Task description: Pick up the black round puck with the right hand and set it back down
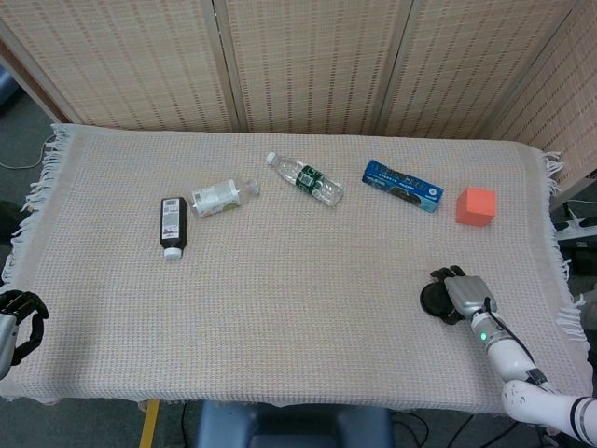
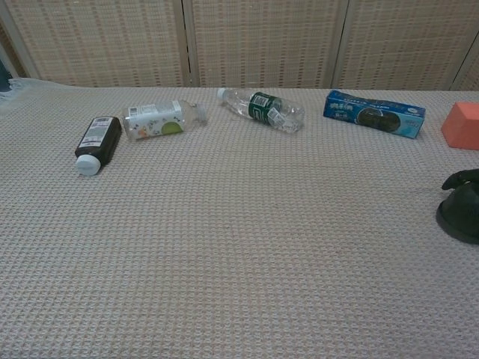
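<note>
Black puck (image 1: 433, 300) sits flat on the woven cloth of the surface (image 1: 298, 280), near the front right corner, well apart from everything else. Right hand (image 1: 464, 296) is right beside it on its right side, dark fingers (image 1: 450, 273) curving over the puck's far edge. Cannot tell if the hand actually grips the puck or just lies against it; the puck looks to be down on the cloth. In the chest view the puck (image 2: 458, 219) shows at the right edge with a dark finger (image 2: 458, 179) above it, most of the hand cut off.

Left hand (image 1: 19, 313) is at the front left edge of the surface, mostly out of frame, fingers curled in with nothing in them.

Other things lie in a loose row toward the back: dark bottle (image 1: 173, 224) with white cap on its side at left, small clear bottle (image 1: 219, 197) with white label just beside it, water bottle (image 1: 305, 177) lying on its side near the middle, blue cookie pack (image 1: 403, 185) to the right, orange cube (image 1: 476, 205) farthest right. Woven screen panels (image 1: 298, 56) stand behind the surface.
</note>
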`<act>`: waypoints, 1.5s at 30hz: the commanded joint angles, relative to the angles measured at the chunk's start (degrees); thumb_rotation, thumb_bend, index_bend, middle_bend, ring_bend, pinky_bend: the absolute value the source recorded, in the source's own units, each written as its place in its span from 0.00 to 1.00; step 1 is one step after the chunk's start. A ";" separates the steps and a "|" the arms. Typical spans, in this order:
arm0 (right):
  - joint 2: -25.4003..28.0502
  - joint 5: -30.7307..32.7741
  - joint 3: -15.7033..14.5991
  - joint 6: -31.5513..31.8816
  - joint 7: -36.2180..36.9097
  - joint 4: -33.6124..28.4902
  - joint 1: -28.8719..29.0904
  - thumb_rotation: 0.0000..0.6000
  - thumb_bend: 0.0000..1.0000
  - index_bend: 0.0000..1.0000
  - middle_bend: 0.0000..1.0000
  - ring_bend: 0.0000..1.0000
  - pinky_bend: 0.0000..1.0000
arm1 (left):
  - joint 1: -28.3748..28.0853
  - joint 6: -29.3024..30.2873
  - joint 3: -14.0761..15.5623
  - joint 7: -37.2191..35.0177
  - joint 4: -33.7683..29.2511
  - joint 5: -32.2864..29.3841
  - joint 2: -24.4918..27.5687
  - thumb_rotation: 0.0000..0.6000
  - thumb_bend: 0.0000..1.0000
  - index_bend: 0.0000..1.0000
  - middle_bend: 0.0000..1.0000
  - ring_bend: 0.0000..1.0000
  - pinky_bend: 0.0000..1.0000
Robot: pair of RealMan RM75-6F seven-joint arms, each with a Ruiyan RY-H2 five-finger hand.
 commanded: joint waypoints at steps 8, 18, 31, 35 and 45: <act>2.83 -4.17 0.48 1.74 4.84 -3.03 -1.31 1.00 0.19 0.00 0.00 0.00 0.26 | -0.01 -0.06 -0.01 0.08 0.05 -0.01 -0.02 1.00 0.61 0.59 0.47 0.36 0.56; 4.52 -7.67 0.56 4.01 7.49 -5.03 -2.85 1.00 0.19 0.05 0.00 0.00 0.25 | -0.12 -0.39 0.06 0.63 -0.04 -0.01 -0.15 1.00 0.61 0.59 0.47 0.36 0.56; 1.41 -8.06 1.03 7.70 6.09 -2.66 -3.62 1.00 0.19 0.34 0.27 0.28 0.50 | -0.11 -0.38 0.00 0.41 -0.03 -0.10 -0.08 1.00 0.61 0.59 0.47 0.36 0.56; 0.86 -7.66 1.36 8.72 5.57 -2.54 -3.81 1.00 0.20 0.43 0.34 0.39 0.58 | -0.12 -0.42 -0.03 0.42 -0.01 -0.16 -0.09 1.00 0.61 0.59 0.47 0.36 0.56; 2.38 -11.38 2.68 13.01 8.53 -5.28 -5.93 1.00 0.20 0.53 0.42 0.47 0.66 | -0.16 -0.60 0.01 0.50 -0.10 -0.20 -0.07 1.00 0.61 0.59 0.47 0.36 0.56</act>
